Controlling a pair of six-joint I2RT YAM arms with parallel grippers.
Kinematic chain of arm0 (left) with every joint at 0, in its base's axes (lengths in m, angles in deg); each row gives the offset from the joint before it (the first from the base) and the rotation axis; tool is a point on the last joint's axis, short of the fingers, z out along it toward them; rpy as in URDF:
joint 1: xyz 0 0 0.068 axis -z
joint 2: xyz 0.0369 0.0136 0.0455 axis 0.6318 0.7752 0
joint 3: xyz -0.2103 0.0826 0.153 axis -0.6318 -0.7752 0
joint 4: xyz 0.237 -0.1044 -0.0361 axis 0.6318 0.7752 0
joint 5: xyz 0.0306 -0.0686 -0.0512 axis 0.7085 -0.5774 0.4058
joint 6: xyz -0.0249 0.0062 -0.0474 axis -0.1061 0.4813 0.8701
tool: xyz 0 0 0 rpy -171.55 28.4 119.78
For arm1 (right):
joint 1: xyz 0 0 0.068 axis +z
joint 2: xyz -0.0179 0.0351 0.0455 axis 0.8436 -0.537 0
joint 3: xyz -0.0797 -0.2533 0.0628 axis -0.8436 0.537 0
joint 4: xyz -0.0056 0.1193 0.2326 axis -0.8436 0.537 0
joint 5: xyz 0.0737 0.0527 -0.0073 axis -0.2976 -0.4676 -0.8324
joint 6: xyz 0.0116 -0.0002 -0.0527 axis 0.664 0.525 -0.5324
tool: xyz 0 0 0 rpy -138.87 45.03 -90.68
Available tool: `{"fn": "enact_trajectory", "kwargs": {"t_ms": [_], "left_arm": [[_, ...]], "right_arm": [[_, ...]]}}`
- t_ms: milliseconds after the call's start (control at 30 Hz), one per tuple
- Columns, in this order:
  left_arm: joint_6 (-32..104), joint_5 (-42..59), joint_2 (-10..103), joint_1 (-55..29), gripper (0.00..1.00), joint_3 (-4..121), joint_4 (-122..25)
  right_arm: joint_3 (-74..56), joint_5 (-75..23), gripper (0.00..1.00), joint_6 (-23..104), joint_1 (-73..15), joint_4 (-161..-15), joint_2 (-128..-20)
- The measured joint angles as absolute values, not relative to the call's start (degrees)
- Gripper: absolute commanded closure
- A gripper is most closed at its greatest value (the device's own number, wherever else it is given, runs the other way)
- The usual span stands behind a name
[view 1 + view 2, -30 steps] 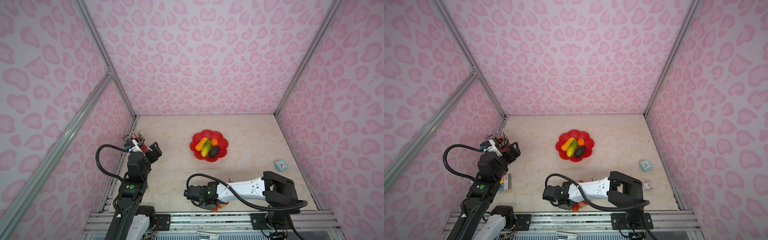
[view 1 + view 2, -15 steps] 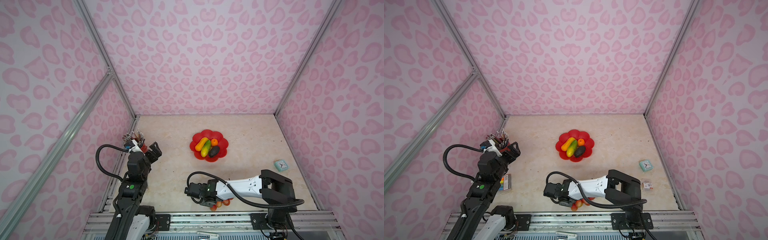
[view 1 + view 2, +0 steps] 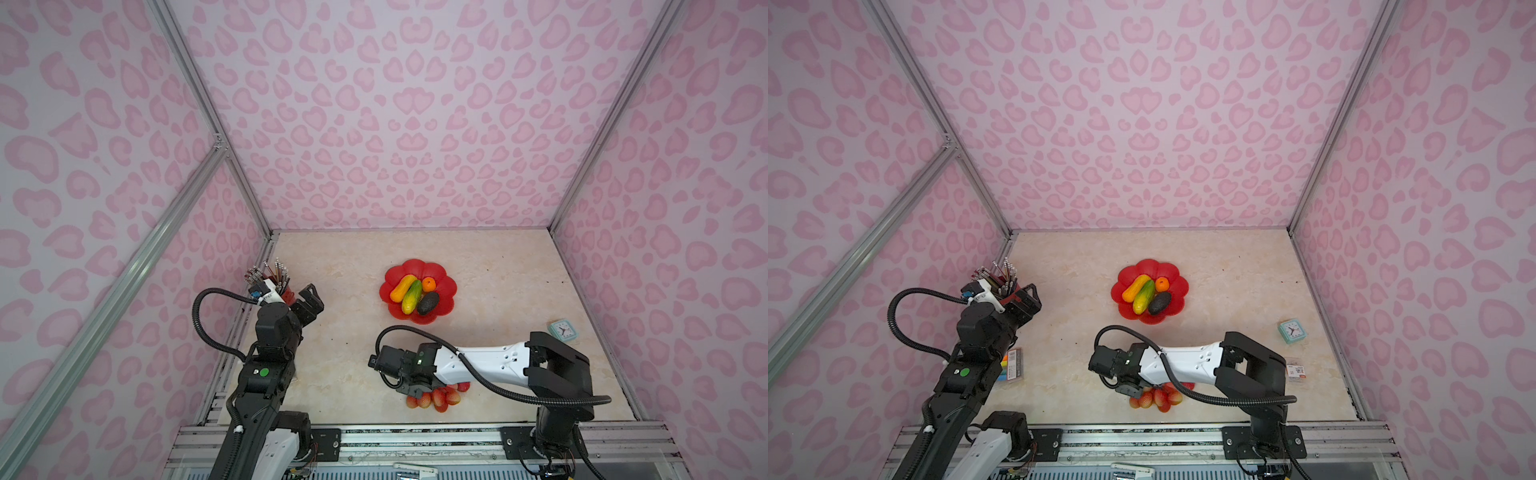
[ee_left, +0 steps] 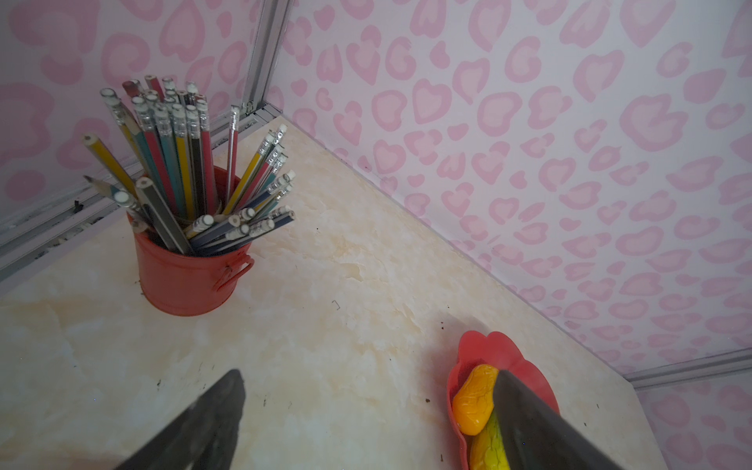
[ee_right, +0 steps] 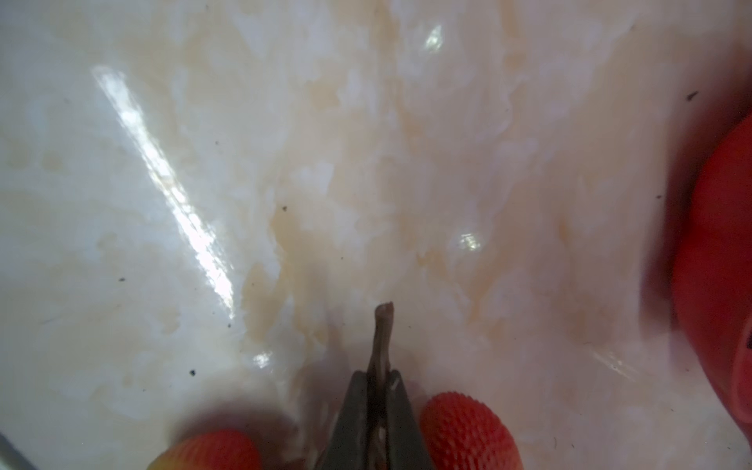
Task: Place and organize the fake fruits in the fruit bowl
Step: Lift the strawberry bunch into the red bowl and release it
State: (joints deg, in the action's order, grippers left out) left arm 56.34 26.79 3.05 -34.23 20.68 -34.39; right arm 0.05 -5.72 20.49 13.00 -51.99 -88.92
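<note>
Over the last second our right tool [image 5: 376, 380] has closed, and its jaws now pinch the brown stem [image 5: 382, 337] of the red berry cluster [image 3: 434, 399]. A second ago those jaws stood partly apart above the same spot. The right arm has crept slightly away from the front edge of the bench [image 3: 353, 270], and more of the berries show from under it than before. The cluster remains near that front edge, well apart from the fruit bowl [image 3: 415, 266]; we cannot tell whether it has left the surface. Another red fruit [image 3: 463, 386] peeks out from under the arm, just beside the cluster.

In both top views the bowl's load is unchanged: the yellow-orange gourd [image 3: 401, 288], the green-yellow oblong [image 3: 411, 297], the dark avocado [image 3: 428, 303] and the small orange [image 3: 429, 284] lie inside it, close together.

Our left tool [image 4: 366, 386] has not moved. It hangs above the bench with its jaws spread wide and nothing between them, between the red pencil cup [image 4: 183, 276] and the bowl.
</note>
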Motion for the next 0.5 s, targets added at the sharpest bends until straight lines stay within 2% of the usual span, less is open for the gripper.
{"fn": "enact_trajectory", "kwargs": {"t_ms": [500], "left_arm": [[56.3,26.6,3.2,-34.2,0.04,20.7,-34.4]], "right_arm": [[9.2,-5.0,1.00,34.0,9.5,-66.1,-71.4]]}}
